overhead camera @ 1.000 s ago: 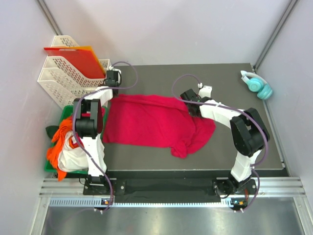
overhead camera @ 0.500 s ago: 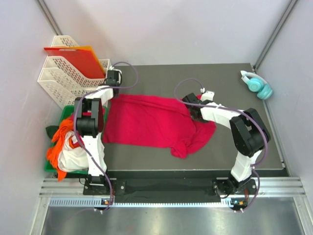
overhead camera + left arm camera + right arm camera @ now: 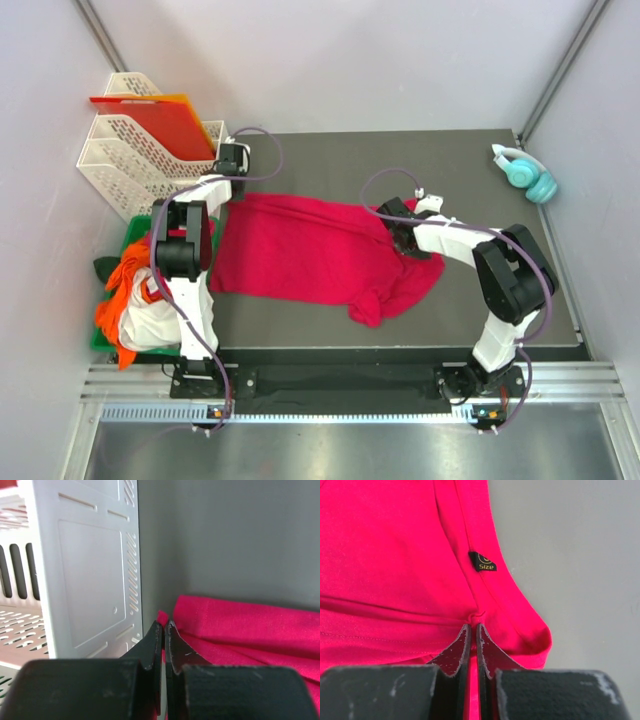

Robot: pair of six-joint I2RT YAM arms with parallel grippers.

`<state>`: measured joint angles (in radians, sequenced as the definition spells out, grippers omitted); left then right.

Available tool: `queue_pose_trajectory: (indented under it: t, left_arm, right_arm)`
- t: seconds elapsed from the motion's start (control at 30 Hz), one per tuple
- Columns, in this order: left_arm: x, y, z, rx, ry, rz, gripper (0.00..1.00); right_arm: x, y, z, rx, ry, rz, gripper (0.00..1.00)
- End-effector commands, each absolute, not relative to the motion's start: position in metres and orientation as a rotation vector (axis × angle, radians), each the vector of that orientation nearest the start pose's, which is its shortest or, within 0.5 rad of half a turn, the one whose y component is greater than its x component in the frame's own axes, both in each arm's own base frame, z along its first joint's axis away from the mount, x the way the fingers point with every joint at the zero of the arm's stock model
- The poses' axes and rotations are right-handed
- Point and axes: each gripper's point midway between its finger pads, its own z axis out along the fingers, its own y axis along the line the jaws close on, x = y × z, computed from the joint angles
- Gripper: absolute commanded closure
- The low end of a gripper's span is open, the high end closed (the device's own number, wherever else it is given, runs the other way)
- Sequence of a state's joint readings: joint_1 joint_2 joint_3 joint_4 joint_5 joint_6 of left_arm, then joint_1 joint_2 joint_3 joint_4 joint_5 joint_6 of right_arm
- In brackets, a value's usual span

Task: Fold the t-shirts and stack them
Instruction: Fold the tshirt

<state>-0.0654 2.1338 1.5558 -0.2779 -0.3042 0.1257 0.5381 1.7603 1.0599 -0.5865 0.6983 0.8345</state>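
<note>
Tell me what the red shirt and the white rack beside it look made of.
The red shirt: soft knit cloth, likely cotton, matte; it wrinkles, shows stitched hems and a sewn size tag. The white rack: stiff moulded plastic by its look, slightly glossy, with slotted flat walls.

On dark flat table (image 3: 450,165), crimson cloth t-shirt (image 3: 300,250) centred; white perforated plastic trays (image 3: 125,165) beyond far-left corner; teal headphones (image 3: 526,172) far right.

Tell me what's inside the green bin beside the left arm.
An orange t-shirt and a white t-shirt piled in the green bin. The left arm covers part of the pile, and anything beneath is hidden.
</note>
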Motion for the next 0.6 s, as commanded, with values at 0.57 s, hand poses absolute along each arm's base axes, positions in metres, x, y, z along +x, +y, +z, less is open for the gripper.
queue_pose_trajectory:
  t: [0.57]
  left_arm:
    - [0.543, 0.024, 0.159, 0.002, 2.188, 0.343, 1.00]
  right_arm:
    - [0.337, 0.085, 0.063, 0.540, 2.335, -0.459, 1.00]
